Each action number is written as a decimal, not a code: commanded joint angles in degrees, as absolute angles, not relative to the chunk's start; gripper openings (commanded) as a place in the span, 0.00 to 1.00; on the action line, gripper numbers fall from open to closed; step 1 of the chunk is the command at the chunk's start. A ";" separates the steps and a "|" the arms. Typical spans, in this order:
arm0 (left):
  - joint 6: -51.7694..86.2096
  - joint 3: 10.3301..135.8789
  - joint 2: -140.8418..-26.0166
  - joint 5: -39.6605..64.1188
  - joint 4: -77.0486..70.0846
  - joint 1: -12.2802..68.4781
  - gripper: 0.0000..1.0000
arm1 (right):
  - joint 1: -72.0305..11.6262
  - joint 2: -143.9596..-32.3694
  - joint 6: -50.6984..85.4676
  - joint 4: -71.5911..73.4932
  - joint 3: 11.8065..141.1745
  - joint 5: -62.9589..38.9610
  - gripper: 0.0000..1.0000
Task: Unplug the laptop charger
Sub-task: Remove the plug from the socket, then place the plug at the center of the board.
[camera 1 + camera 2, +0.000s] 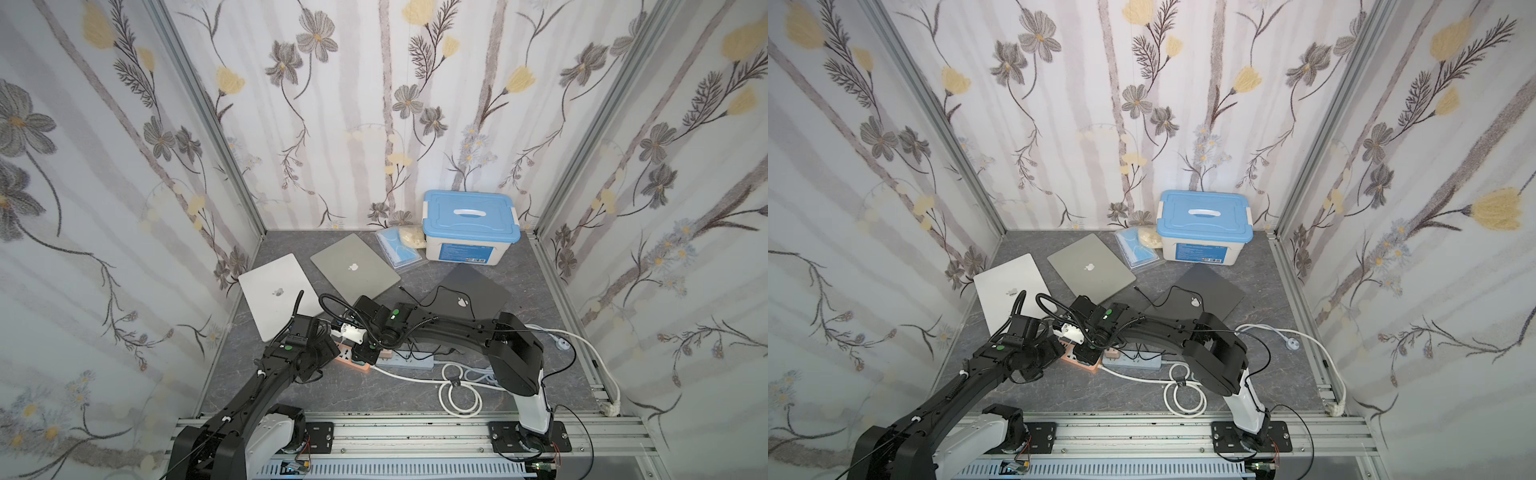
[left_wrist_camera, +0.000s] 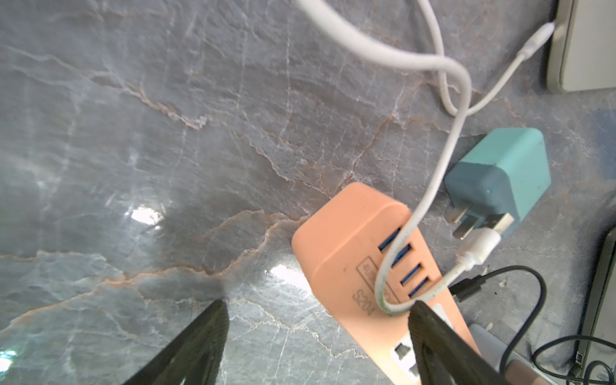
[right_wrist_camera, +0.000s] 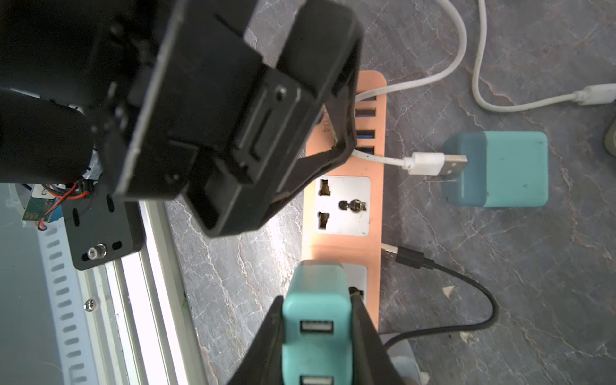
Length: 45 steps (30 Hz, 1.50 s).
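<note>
While the right gripper (image 3: 316,310) has its fingers (image 3: 365,336) clamped against both sides of the teal charger (image 3: 316,286), the charger itself looks fully seated in the orange power strip (image 3: 343,251), in the socket farther from the row of USB ports. So the grip appears made, but the pull has not begun. By that reading the task is around its midpoint, with nothing unplugged yet.

The strip lies on the grey worktop (image 3: 500,300) toward the near edge and roughly in the middle, between the two arms, as a top view shows (image 1: 358,363). Three closed laptops lie farther back.

The left gripper (image 2: 316,310) hangs over the USB end of the strip with its fingers (image 2: 206,336) spread wide and nothing between them. One finger sits just beside a white cable (image 2: 430,196) that loops across the ports. I cannot tell whether that gripper is pressing on the strip.

What is left, in my judgement, is a straight pull away from the socket face. The light strip will likely lift with the charger unless the left arm pins it down — it is well placed for that.

A second charger (image 3: 513,166), also teal, lies loose on the worktop just right of the strip with its prongs bare and the white cable's plug at its face. A black cable (image 3: 413,258) ends unplugged beside the strip.
</note>
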State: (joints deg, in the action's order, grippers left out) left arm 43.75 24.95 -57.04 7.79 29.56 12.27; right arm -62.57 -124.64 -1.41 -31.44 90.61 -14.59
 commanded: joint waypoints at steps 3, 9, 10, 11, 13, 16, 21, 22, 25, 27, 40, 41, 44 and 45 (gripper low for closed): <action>43.86 24.72 -57.30 6.90 30.26 12.18 0.87 | -62.62 -124.18 -2.64 -29.27 91.38 -14.50 0.20; 43.86 24.65 -57.05 6.99 30.22 12.16 0.87 | -61.47 -123.25 -1.68 -29.13 93.00 -15.60 0.20; 43.84 24.66 -57.04 7.02 30.19 12.16 0.87 | -61.14 -123.13 -1.67 -29.26 93.48 -15.69 0.20; 43.86 24.69 -57.05 6.97 30.08 12.16 0.87 | -60.84 -123.01 -1.67 -29.40 93.97 -15.83 0.20; 43.77 24.66 -57.04 7.10 29.98 12.17 0.87 | -60.02 -122.83 -1.74 -29.41 94.71 -16.14 0.20; 43.82 24.66 -57.04 7.24 29.88 12.20 0.87 | -58.05 -123.41 -2.12 -30.09 95.93 -15.57 0.20; 43.94 24.44 -56.11 7.72 29.57 12.22 0.87 | -53.45 -126.71 -3.01 -30.81 98.12 -15.43 0.20; 43.88 24.48 -55.88 7.82 29.45 12.18 0.86 | -52.69 -127.46 -3.21 -30.87 98.58 -16.08 0.20; 44.29 24.32 -55.12 8.17 28.72 12.14 0.86 | -50.36 -129.98 -3.73 -30.64 100.41 -19.39 0.20; 44.38 24.73 -54.86 8.44 28.19 12.12 0.86 | -49.20 -131.97 -3.73 -30.91 102.08 -20.75 0.20; 44.06 24.46 -52.51 11.45 24.62 12.08 0.87 | -48.53 -138.20 -4.21 -31.60 104.14 -24.74 0.21; 43.87 24.51 -52.33 11.30 24.97 12.09 0.87 | -48.52 -138.38 -4.25 -31.67 104.09 -24.78 0.21; 43.59 24.86 -51.79 10.91 25.50 12.11 0.88 | -48.38 -138.82 -4.34 -31.88 104.02 -25.07 0.22; 43.59 24.95 -51.61 10.94 25.49 12.04 0.88 | -48.34 -139.11 -4.46 -31.90 104.09 -25.37 0.23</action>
